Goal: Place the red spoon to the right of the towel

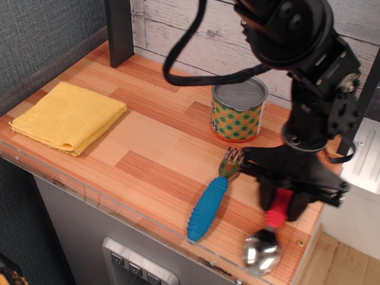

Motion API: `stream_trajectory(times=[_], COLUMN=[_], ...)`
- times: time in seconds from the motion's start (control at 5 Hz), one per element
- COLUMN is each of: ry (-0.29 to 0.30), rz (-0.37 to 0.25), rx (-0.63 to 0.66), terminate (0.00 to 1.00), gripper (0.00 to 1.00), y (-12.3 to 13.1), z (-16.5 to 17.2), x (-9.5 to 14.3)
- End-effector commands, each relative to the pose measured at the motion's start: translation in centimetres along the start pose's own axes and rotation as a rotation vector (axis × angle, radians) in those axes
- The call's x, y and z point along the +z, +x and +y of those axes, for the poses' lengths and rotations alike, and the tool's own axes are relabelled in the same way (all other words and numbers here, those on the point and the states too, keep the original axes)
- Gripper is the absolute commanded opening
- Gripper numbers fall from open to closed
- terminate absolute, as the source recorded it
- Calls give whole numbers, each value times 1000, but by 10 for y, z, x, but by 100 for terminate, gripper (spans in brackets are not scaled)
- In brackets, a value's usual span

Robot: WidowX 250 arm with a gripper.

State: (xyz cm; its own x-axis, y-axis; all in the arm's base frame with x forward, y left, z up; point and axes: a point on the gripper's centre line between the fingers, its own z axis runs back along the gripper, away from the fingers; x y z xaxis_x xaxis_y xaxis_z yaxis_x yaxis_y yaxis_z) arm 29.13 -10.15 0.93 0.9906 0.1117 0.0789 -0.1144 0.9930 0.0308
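Note:
The red spoon [268,233] is at the front right of the wooden table, its silver bowl toward the front edge. My gripper [282,202] stands over it with its black fingers closed on the red handle. The spoon looks slightly raised and tilted, bowl end low. The yellow towel [69,116] lies folded at the far left of the table, well away from the gripper.
A blue-handled fork [210,202] lies just left of the spoon. A patterned can [238,109] stands behind it. A dark post [119,21] rises at the back left. The table [156,153] has a clear plastic rim along the front edge.

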Motion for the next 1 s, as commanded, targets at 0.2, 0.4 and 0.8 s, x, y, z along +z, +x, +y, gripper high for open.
stream_trajectory(times=[0.2, 0.4, 0.8], ry=[36, 62, 100], rz=[-112, -61, -24], rx=[32, 26, 248], terminate=[0, 0, 0], gripper=[0, 0, 0], y=[-2, -11, -25], z=[59, 83, 136], x=[66, 73, 83])
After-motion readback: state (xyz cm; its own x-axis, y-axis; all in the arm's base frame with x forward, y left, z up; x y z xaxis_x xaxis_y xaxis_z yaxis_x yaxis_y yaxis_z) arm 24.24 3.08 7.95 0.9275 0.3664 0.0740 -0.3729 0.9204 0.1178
